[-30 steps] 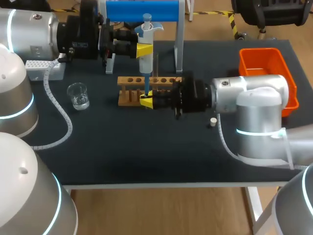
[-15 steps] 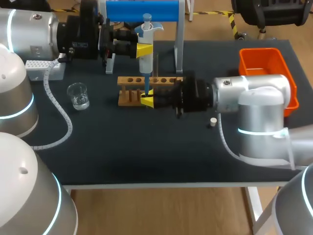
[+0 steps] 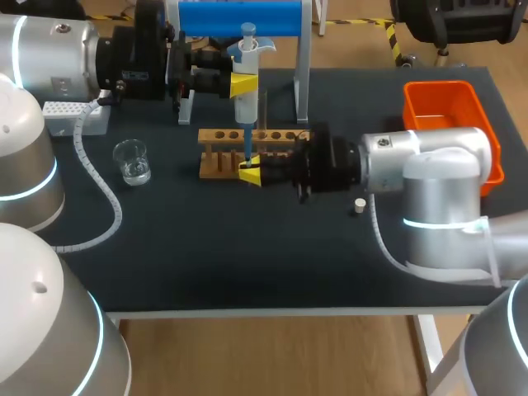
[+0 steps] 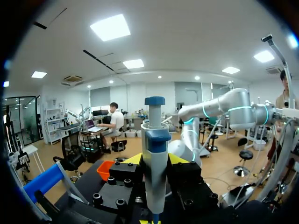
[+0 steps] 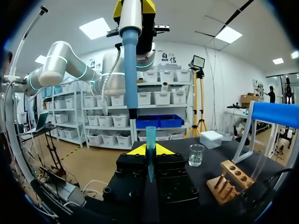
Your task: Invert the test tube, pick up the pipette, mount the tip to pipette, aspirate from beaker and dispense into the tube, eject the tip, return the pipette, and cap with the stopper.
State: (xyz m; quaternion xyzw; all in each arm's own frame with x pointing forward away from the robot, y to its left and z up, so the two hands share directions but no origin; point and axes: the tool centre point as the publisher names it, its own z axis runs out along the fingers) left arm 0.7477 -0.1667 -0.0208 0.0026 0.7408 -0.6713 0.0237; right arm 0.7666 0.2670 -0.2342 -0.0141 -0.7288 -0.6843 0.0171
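The test tube stands upright in the wooden rack. In the head view the lower end of the pipette (image 3: 246,103) is in sight just above the right gripper's fingers, but it cannot be told there whether it meets the pipette tip (image 5: 150,140). In the right wrist view the pipette's blue shaft is seen ending just above the tip's open mouth and a little offset from it, the two apart. In the left wrist view the pipette's lower end is cut off, and the fingers beside it are largely covered by its body. The pipette is held upright by the left gripper (image 3: 242,83), whose yellow fingers are pressed narrowly against the white body from both sides, at 12 o'clock of the wooden rack (image 3: 223,136). The tip is clamped upright between the right gripper's fingers, which are set close together, at the rack's 6 o'clock edge. The beaker (image 3: 132,161), with a little clear liquid in it, is placed at 9 o'clock of the rack, well apart from it. The tip box (image 3: 70,115) is found at 10 o'clock, the stopper (image 3: 359,204) at 4 o'clock beside the right arm, and the orange bin (image 3: 435,85) at 3 o'clock. Against the frame one second earlier, the right gripper and its wrist are seen shifted slightly toward 3 o'clock, while the left arm and the pipette are unchanged.
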